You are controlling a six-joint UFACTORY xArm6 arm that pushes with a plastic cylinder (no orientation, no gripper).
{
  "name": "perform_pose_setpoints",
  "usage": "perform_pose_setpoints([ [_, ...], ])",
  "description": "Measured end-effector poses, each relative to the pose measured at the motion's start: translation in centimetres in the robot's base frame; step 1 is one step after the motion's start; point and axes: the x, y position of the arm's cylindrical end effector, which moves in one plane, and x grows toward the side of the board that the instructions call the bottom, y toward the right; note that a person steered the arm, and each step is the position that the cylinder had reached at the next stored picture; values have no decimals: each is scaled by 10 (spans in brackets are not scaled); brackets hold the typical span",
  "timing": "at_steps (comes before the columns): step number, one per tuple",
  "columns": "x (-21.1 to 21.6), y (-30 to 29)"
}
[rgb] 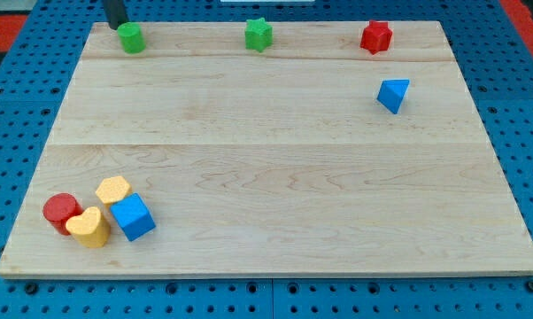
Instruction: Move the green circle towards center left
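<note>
A big wooden board (275,168) fills most of the view, and it lies on a blue table with holes (514,97).

Down at 8 o'clock on the board sits a bunch of four blocks. The blue cube (133,217) is the biggest. A yellow heart (90,227) touches it on the view's left. A second yellow block (113,190) sits just above them, and a red circle (61,211) is at the far left, touching the heart.

At 2 o'clock a blue triangle (393,94) sits alone, with one corner pointing to the view's bottom. Along the top edge, a red star (376,37) is at 1 o'clock and a green star (258,35) at 12 o'clock.

The green circle (131,38) is at 11 o'clock, near the top left corner. It is round, so it has no long side and points no way.

My tip (118,27) is just above and left of the green circle, about touching it. It is a plain rod, so it holds nothing.
</note>
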Motion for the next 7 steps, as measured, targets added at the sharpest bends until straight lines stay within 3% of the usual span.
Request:
perform_pose_setpoints([
  [4,2,36],
  [7,37,37],
])
